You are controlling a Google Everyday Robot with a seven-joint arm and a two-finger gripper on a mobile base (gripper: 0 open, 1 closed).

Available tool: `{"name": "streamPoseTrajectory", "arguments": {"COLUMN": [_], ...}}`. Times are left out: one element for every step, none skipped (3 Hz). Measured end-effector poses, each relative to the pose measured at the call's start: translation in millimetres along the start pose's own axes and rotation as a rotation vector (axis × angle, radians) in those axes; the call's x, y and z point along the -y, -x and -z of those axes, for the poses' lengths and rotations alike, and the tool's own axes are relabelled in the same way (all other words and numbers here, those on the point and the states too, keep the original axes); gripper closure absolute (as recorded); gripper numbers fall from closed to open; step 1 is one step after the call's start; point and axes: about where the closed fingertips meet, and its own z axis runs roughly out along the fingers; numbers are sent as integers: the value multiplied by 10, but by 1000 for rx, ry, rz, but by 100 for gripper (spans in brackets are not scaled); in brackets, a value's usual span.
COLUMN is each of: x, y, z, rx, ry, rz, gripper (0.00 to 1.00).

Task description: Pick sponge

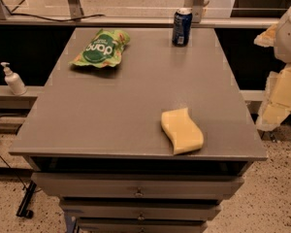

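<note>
Grey drawer fronts (136,184) with small knobs fill the foreground beneath the flat grey top of a cabinet (111,115). Just behind its front edge, toward the right corner, lies the sponge (182,130), a pale yellow thick foam block with wavy S-curved sides. It sits flat on the surface, well apart from everything else. It looks light, soft and compressible, unlikely to slip, so a moderate squeeze from above across its narrower width seems the likeliest hold. The robot's gripper (281,81), a blocky white-and-yellowish form, hangs off the cabinet's right side, near the sponge but clear of it; it is spread fully open. Farther back, a crumpled green snack bag with white lettering (101,48) rests at left. A dark blue drink can (182,27) stands upright at the far edge.
</note>
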Motion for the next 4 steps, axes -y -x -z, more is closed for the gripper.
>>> {"name": "streamPoseTrajectory", "arguments": {"x": [-18, -97, -208, -344], "y": [31, 91, 176, 311], "z": [-23, -218, -545, -866], "rx": [16, 66, 103, 139], "ry": [-6, 15, 55, 97], "rz": [5, 29, 31, 13], "gripper": [0, 0, 0, 0]}}
